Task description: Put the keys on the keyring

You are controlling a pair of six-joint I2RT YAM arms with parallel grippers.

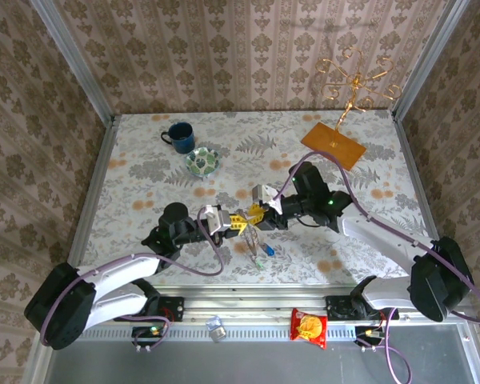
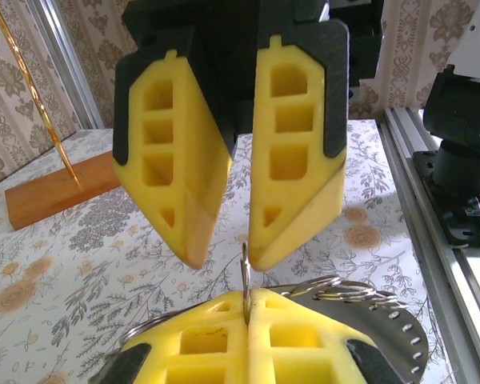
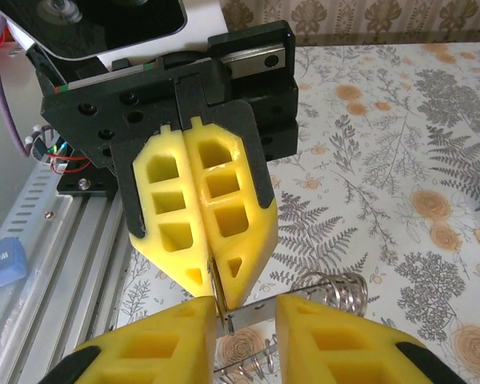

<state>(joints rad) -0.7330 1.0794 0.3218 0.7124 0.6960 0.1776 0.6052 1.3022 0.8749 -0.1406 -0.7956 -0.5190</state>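
Floral tabletop (image 1: 144,184), arms meeting near the middle. Your left end effector (image 2: 248,300) pinches keyring (image 2: 244,260) edge-on, likely steadying it for threading. Right end effector (image 3: 246,320) half-parted opposite, keys (image 1: 260,250) close by.

Left gripper (image 3: 216,286): jaws shut on keyring (image 3: 244,316) edge.
Right gripper (image 3: 246,322): jaws apart, either side of keyring.
Table (image 3: 400,160): wire coils (image 3: 336,290) beside right jaws.

Yellow left claw (image 2: 248,296), grey keyring (image 2: 246,262), floral table (image 1: 144,172)
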